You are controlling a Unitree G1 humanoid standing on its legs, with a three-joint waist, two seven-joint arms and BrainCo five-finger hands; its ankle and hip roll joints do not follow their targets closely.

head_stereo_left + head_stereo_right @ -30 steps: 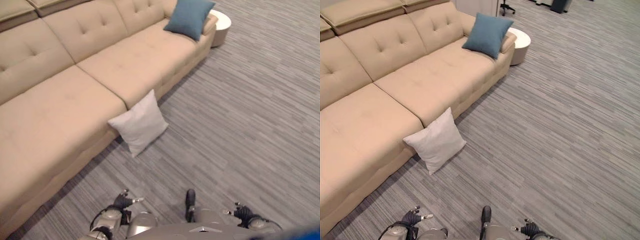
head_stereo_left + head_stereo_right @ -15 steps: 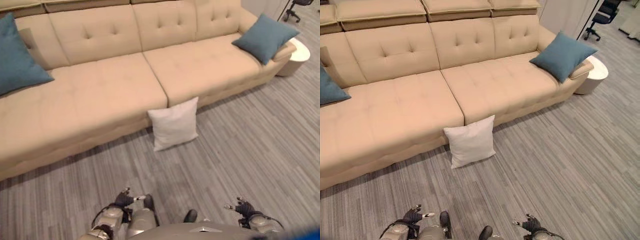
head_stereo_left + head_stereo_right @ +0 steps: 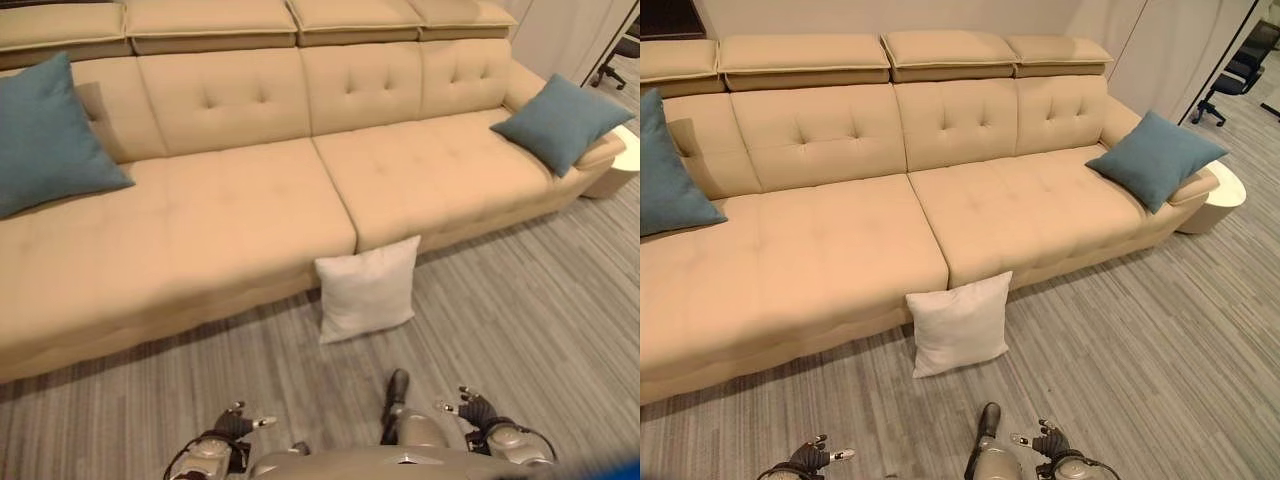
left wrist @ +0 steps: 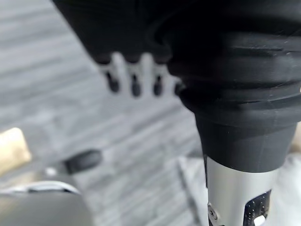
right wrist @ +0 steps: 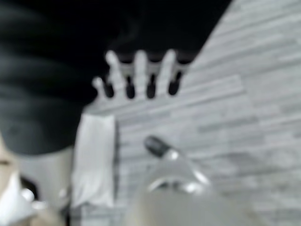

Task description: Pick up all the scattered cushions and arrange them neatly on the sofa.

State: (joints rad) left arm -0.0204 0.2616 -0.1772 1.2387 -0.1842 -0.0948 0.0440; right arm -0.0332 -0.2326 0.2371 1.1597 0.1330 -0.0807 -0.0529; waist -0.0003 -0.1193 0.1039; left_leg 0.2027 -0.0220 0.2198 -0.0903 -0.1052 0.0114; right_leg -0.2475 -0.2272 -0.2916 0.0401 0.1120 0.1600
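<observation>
A white cushion (image 3: 368,288) stands on the grey carpet and leans against the front of the beige sofa (image 3: 230,210), below the seam between its seats. One blue cushion (image 3: 50,135) rests at the sofa's left end. Another blue cushion (image 3: 562,120) rests at its right end. My left hand (image 3: 232,425) hangs low near the picture's lower edge, well short of the white cushion, with relaxed fingers (image 4: 134,77) holding nothing. My right hand (image 3: 470,410) hangs low on the other side, its fingers (image 5: 136,75) straight and empty.
A round white side table (image 3: 1215,200) stands at the sofa's right end. An office chair (image 3: 1240,75) is behind it. Open carpet (image 3: 1140,380) stretches between me and the sofa.
The camera has swung round, so the sofa now faces me squarely with both blue cushions in view. The white cushion has stayed against the sofa front. Both hands stay low and empty.
</observation>
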